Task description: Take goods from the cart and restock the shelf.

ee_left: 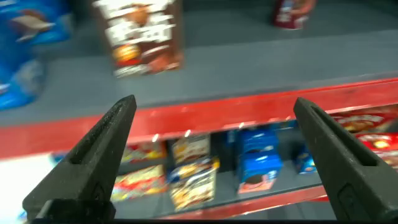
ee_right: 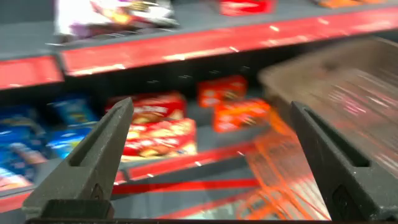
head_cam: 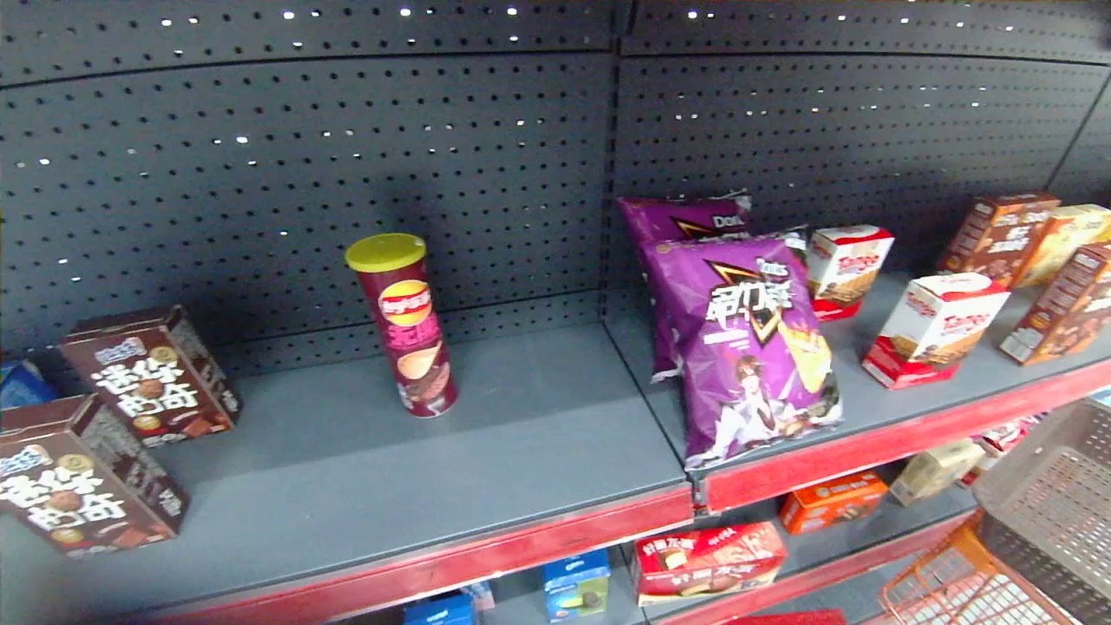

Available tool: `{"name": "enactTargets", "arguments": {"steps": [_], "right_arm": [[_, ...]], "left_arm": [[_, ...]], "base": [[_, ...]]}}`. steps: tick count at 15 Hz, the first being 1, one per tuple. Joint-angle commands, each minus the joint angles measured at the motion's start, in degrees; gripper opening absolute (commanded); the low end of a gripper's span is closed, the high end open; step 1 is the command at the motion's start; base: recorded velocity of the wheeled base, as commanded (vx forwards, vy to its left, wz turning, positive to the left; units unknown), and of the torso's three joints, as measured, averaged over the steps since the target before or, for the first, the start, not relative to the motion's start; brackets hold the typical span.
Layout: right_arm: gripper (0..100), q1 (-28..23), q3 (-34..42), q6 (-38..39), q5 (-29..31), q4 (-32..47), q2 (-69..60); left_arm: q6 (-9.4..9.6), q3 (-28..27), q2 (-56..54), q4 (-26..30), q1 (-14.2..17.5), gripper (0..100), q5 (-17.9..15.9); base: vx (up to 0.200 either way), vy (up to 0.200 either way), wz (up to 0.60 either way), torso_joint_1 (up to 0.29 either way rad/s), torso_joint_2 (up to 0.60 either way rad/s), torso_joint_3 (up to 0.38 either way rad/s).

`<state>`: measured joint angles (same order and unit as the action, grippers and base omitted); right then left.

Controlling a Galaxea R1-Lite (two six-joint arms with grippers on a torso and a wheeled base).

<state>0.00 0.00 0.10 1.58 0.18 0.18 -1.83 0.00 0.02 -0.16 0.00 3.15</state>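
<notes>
The grey shelf (head_cam: 538, 434) with a red front edge carries a dark red chip can (head_cam: 404, 325) with a yellow lid, standing upright. To its right lean two purple snack bags (head_cam: 742, 343). The cart's grey basket (head_cam: 1055, 495) and orange frame (head_cam: 942, 582) sit at the lower right. My left gripper (ee_left: 214, 102) is open and holds nothing, facing the shelf's red edge (ee_left: 249, 109) below a brown cookie box (ee_left: 143, 34). My right gripper (ee_right: 211, 104) is open and holds nothing, with the grey basket (ee_right: 336, 81) beyond one finger.
Brown cookie boxes (head_cam: 147, 373) stand at the shelf's left end. White-and-red boxes (head_cam: 933, 330) and brown boxes (head_cam: 998, 230) stand at the right. The lower shelf holds red, orange and blue packs (head_cam: 707, 560). A free stretch of shelf lies around the can.
</notes>
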Motion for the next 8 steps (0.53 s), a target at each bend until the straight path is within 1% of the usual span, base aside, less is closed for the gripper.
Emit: {"name": "enactTargets", "arguments": {"steps": [1,8], "right_arm": [[100,0.0,0.0,-0.01,0.0,-0.01,0.08],[100,0.0,0.0,-0.01,0.0,-0.01,0.08]], "left_arm": [[-0.02,0.0,-0.02,-0.02,0.0,100,0.02],[-0.02,0.0,-0.02,-0.02,0.0,100,0.02]], "base": [[0.0,0.0,-0.6,0.002,0.0,-0.002],[0.0,0.0,-0.6,0.002,0.0,0.002]]}}
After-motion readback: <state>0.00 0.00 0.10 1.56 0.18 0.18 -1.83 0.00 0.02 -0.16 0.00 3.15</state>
